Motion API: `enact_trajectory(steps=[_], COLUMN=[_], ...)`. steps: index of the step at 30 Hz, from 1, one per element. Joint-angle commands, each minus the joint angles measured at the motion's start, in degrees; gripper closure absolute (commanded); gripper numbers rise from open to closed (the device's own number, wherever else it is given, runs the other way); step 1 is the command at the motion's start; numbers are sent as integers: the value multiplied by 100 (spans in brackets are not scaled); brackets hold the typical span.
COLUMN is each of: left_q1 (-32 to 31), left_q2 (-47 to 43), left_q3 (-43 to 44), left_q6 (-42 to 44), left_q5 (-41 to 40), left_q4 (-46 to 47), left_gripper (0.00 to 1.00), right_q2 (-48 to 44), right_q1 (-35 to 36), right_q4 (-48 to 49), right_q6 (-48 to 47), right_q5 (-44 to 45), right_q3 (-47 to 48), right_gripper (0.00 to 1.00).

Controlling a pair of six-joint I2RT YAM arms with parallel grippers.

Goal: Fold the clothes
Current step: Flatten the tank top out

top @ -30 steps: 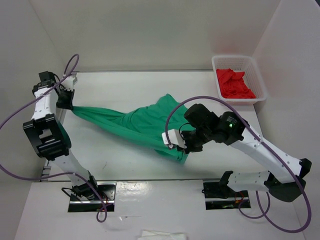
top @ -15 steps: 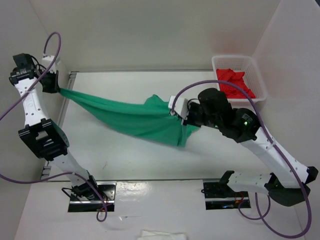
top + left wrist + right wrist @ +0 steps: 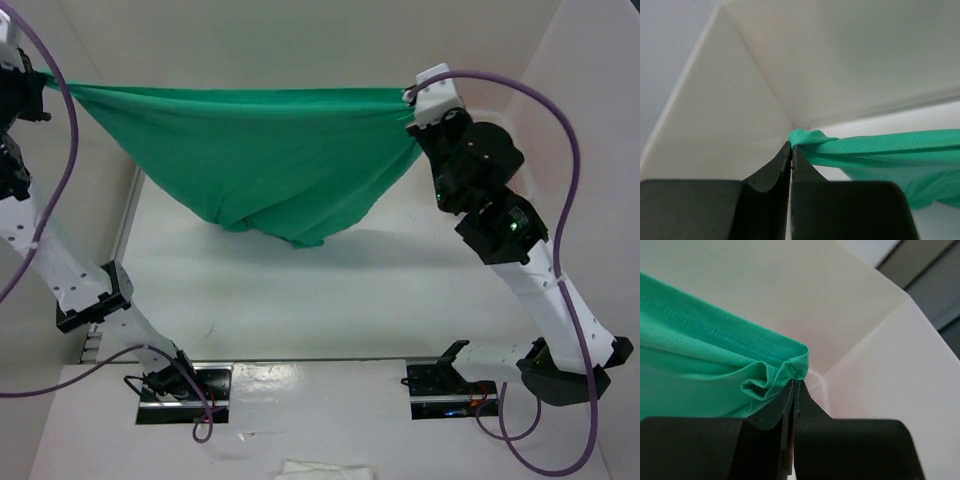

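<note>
The clothes (image 3: pixel 260 150), a green T-shirt, hang in the air above the table (image 3: pixel 300 300), stretched wide between both arms with the middle sagging to a point. My left gripper (image 3: pixel 47 84) is high at the top left, shut on one corner of the shirt. The left wrist view shows its tips (image 3: pixel 791 146) pinching a bunched green edge (image 3: pixel 810 140). High at the top right, my right gripper (image 3: pixel 409 97) is shut on the other corner. In the right wrist view a stitched hem (image 3: pixel 715 335) gathers at its tips (image 3: pixel 796 381).
The white enclosure walls stand close on the left, back and right. A corner of a white mesh basket (image 3: pixel 817 387) shows behind the right fingers; in the top view the right arm hides it. A white cloth (image 3: pixel 325 468) lies at the near edge.
Both arms have risen and spread apart. The shirt has left the table and been pulled from a low diagonal drape into a wide hanging sheet.
</note>
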Motion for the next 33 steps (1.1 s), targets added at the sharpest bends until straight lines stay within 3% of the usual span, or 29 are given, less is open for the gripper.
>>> enact_trajectory(steps=[1,8,14,25,33], left_q1=[24,76,76,76,76], left_q2=[27,-685,-1282,-2047,-2162], left_q3=[940,1079,1079,1079,1079], left_q6=[-437,-384,-498,-937,-1131], left_q5=[440,521,230,-464,-631], left_q4=[-135,-188,-3,893,1130], left_gripper=[100,100,100,100,100], right_q2=[-320,-716,-1006,-892,-892], right_q1=[-295,-910,-1332,-2167,-2423], right_q4=[778,595,41,-365,-181], right_q6=[187,511,1118,1382,935], right_q5=[544,246,-642,-2487,-2235], right_q3=[219,-221,532,1816,1511], right_gripper=[100,100,100,100,100])
